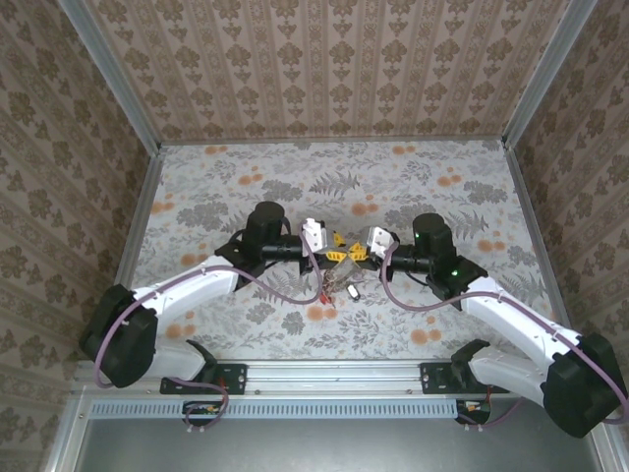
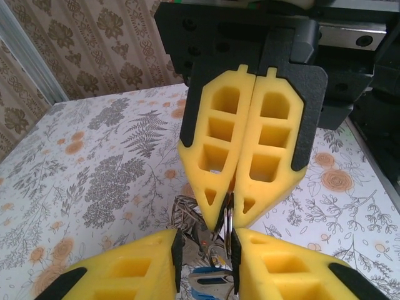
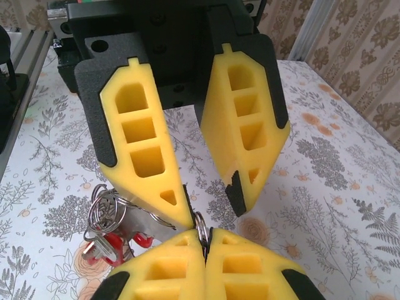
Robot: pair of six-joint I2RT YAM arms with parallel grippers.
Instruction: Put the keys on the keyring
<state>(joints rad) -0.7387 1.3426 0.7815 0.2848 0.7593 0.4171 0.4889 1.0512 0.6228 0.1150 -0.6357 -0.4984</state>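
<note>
Both arms met near the middle of the table [image 1: 246,324], fingertips facing each other. From the right wrist I saw the right gripper [image 3: 203,242] fully closed, its yellow pads pressed together on the keyring [image 3: 201,226]. It read as a thin metal ring standing on edge, its upper arc poking out above the tips. The left wrist view showed the same pinch from the other side: right gripper [image 2: 225,215] tips together, ring edge between them.

The left gripper [image 3: 209,205] was only partly open, with a clear gap between its fingers. One fingertip [image 3: 178,212] sat just beside the ring and the other stood apart from it. I saw nothing clamped between them.

The keys [image 3: 109,240] hung in a bunch below and to the side of the ring. They had red heads and some small wire loops [image 3: 103,203] on top, and hung in the air above the table near its centre. From overhead the bunch [image 1: 339,280] lay just on the near side of the two grippers. From the left wrist, a blue-headed key [image 2: 209,282] showed in the gap between the left gripper's [image 2: 206,244] own fingers. I couldn't tell if any key was already threaded on the ring — too cluttered.
</note>
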